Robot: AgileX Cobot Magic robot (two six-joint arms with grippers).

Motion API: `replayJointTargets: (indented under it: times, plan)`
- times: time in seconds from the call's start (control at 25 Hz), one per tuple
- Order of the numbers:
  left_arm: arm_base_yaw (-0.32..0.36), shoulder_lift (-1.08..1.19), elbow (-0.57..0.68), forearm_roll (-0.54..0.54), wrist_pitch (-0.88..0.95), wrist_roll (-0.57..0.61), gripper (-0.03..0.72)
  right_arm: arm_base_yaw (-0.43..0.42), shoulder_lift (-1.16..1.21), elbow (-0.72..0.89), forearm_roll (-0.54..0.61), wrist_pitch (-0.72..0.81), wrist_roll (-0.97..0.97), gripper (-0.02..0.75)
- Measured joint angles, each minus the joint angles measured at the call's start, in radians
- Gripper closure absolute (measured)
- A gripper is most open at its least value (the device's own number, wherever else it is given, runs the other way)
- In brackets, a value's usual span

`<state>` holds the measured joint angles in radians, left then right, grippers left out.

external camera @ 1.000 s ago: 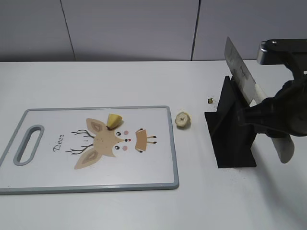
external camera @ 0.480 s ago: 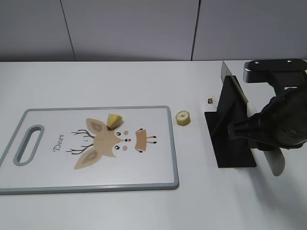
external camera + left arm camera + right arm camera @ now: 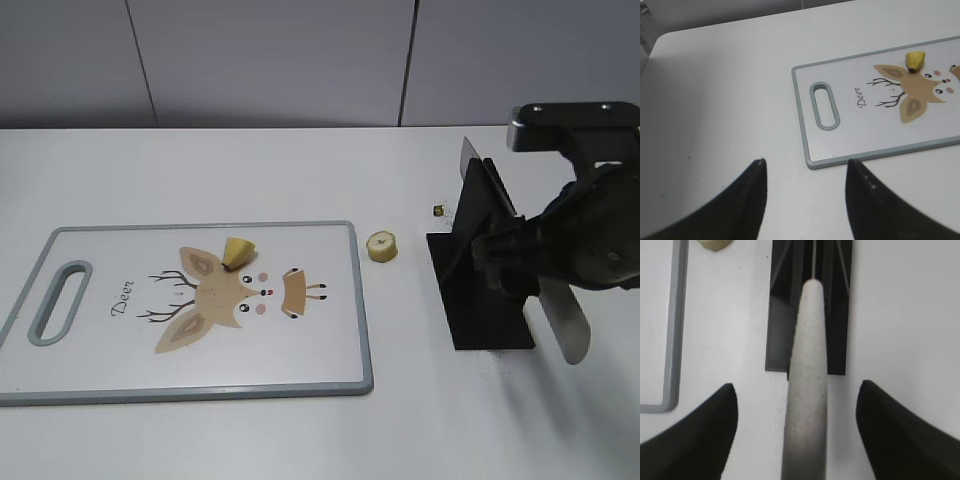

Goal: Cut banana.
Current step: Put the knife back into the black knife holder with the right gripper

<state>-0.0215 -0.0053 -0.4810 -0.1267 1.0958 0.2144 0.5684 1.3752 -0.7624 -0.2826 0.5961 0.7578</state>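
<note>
A yellow banana end piece [image 3: 238, 252] lies on the deer-print cutting board [image 3: 120, 350]. A round banana slice [image 3: 380, 245] lies on the table just right of the board. The knife rests in the black stand [image 3: 485, 300], blade [image 3: 478, 180] up and back, pale handle [image 3: 566, 322] towards the front. My right gripper [image 3: 520, 258] is over the stand. In the right wrist view the right gripper [image 3: 796, 384] is open, with the handle [image 3: 807, 405] between the jaws and a gap on each side. My left gripper [image 3: 805, 162] is open and empty by the board's [image 3: 880, 125] handle end.
A tiny dark banana scrap [image 3: 438, 210] lies on the table behind the stand. The board's grey rim [image 3: 676, 340] and the banana slice [image 3: 714, 244] show at the left of the right wrist view. A grey wall stands behind the white table.
The knife has come down from a raised, tilted hold into the black stand, and the right arm has lowered with it. The banana slice settled flat. The left side has not moved.
</note>
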Motion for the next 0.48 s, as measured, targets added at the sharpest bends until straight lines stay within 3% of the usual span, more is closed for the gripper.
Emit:
replayJointTargets:
  times: [0.2,0.48]
  plan:
    - [0.0,0.0,0.0,0.0,0.0,0.0,0.19,0.0,-0.132,-0.103,-0.01,0.079,-0.099,0.146]
    - [0.0,0.0,0.0,0.0,0.0,0.0,0.19,0.0,-0.386,-0.185,0.211,0.229,-0.484,0.146]
